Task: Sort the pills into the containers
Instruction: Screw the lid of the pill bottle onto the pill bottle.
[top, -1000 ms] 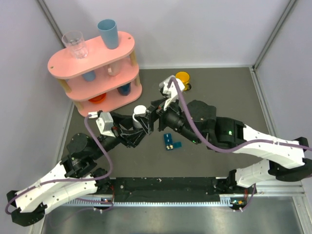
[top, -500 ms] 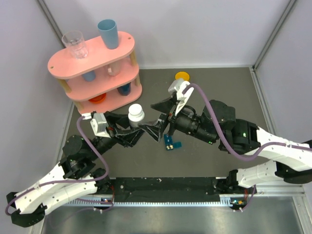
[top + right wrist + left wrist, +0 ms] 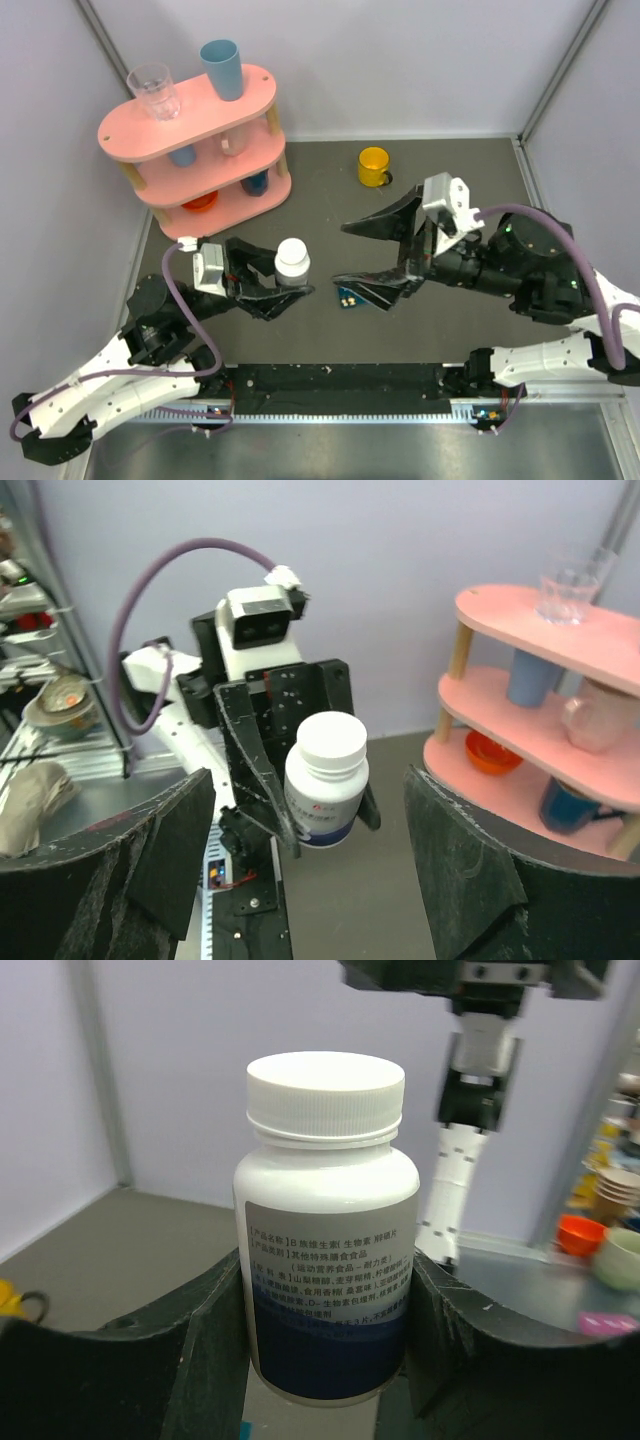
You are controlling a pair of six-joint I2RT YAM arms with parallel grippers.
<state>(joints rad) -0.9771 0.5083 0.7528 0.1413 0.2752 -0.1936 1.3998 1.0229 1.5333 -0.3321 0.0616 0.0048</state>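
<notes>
My left gripper (image 3: 287, 284) is shut on a white capped bottle (image 3: 292, 260) and holds it upright above the table; in the left wrist view the dark fingers (image 3: 215, 1330) press both sides of the bottle (image 3: 325, 1210). My right gripper (image 3: 341, 256) stands open just right of the bottle, apart from it. In the right wrist view the bottle (image 3: 325, 780) sits beyond that gripper (image 3: 310, 865). The dark-teal container (image 3: 349, 296) lies on the table, partly under the right gripper's lower finger (image 3: 372, 291). No pills show.
A yellow mug (image 3: 373, 166) stands at the back of the table. A pink three-tier shelf (image 3: 160, 135) with a glass, a blue cup and other cups fills the back left. Grey walls close in both sides.
My right gripper has drawn back to the right, away from the bottle's cap, uncovering the yellow mug. My left gripper has shifted slightly right and nearer with the bottle; the cap stays on.
</notes>
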